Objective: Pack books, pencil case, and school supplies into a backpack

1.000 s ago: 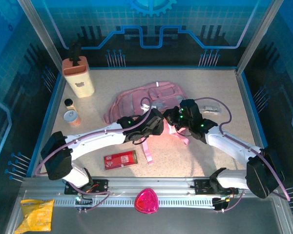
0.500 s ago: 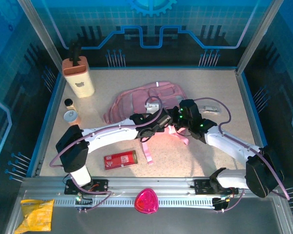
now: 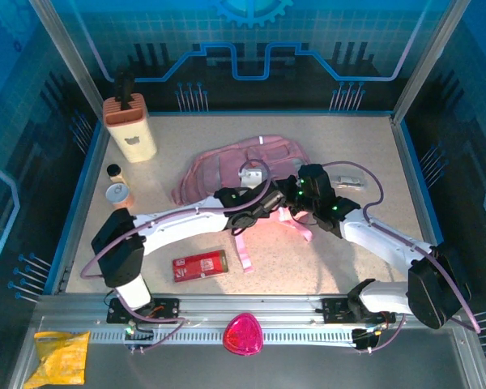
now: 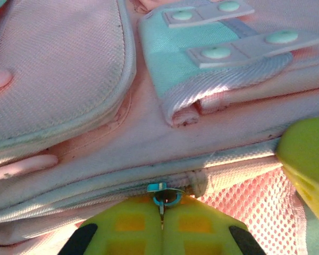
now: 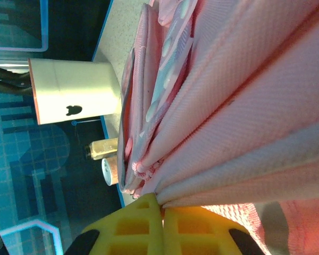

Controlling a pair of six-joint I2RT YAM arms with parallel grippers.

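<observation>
Pink woven backpack (image 3: 219, 172): soft, limp, light; grip at zip or seams.
Closed left end effector (image 4: 162, 215) pinches zip pull (image 4: 162, 191); closed right end effector (image 5: 162, 212) clamps backpack fabric.

Top overhead; wrist cams near backpack (image 3: 209, 173)

The left hand (image 3: 267, 201) has travelled from the near rim of the large soft pink backpack (image 3: 215, 174) a little farther away across the counter (image 3: 348, 259), most of that in the first half of the second. Behind it, the left arm's black elbow joint (image 3: 117, 243) has swung inward from the counter's left edge, so the white arm now lies straighter. The hand's yellow-green fingers (image 4: 130, 226), partly apart a second ago, have closed until they meet, with the backpack's small metal zip pull (image 4: 161, 197) pinched at their tips.
</observation>
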